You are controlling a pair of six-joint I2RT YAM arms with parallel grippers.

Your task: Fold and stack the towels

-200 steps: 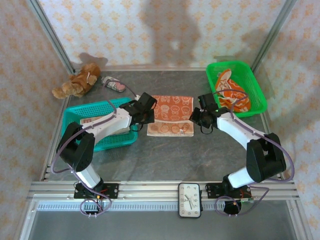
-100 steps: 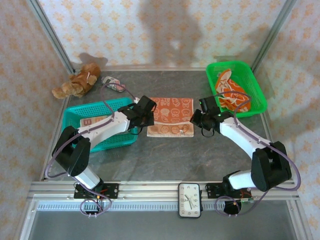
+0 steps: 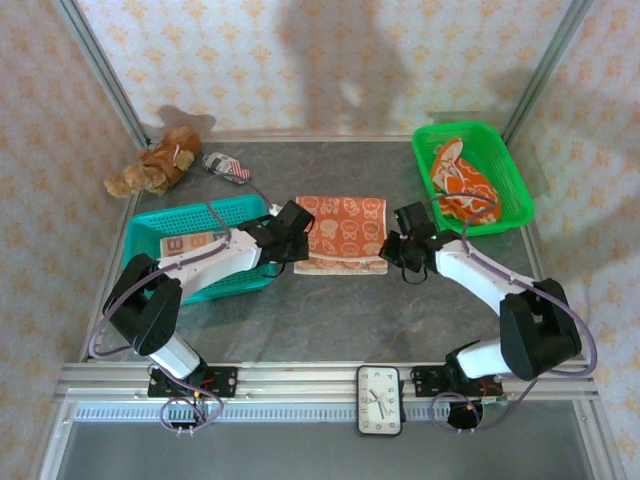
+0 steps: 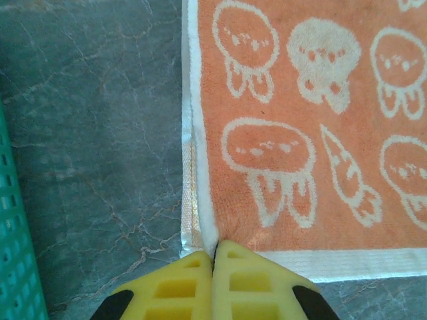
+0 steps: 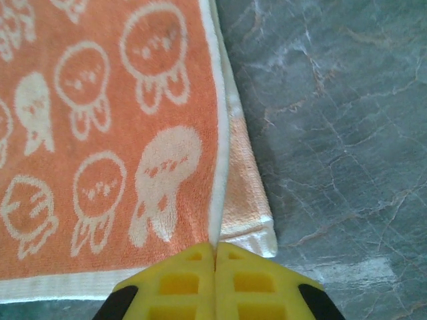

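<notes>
Top external: L gripper & R gripper dragged towel fold nearer.

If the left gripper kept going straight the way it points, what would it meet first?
The orange towel: the left gripper, shut, already sits at its near corner, so it would likely push straight into the white-hemmed edge.

Nothing can be read: the clock at the near edge has a dial too small, and the towel in the left basket bears blurred print.
</notes>
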